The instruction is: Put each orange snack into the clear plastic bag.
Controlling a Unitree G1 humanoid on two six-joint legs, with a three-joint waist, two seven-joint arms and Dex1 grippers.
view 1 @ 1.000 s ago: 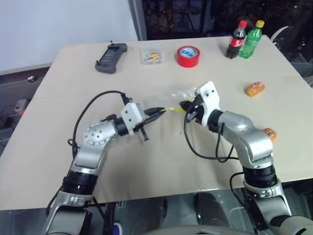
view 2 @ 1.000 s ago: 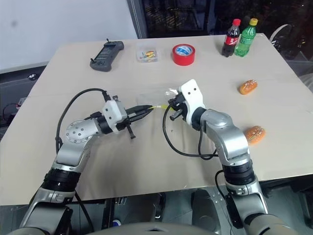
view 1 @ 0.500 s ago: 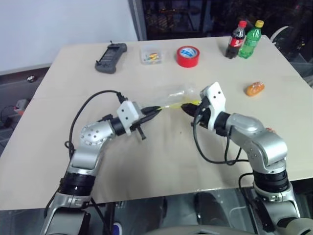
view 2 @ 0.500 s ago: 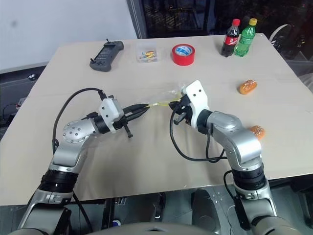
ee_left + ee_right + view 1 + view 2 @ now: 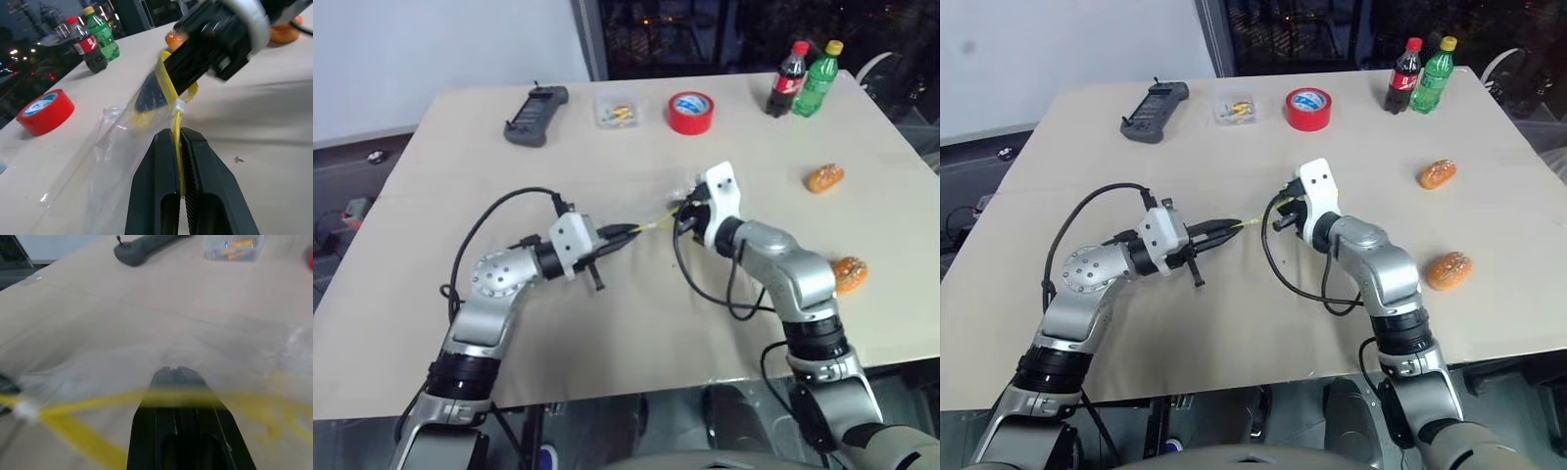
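Beige surface under both arms. Left claw pinched shut on yellow seal strip of clear plastic bag, held mid-surface between the arms. Right claw also closed tight, pushed inside the bag's yellow edge from the opposite side. Orange snacks loose at right: one farther back, one nearer, both well apart from bag.

- I see two orange snacks, pale-speckled.
- The clear plastic bag has a yellow strip.
- I see red tape with a blue centre.
- The table is beige.
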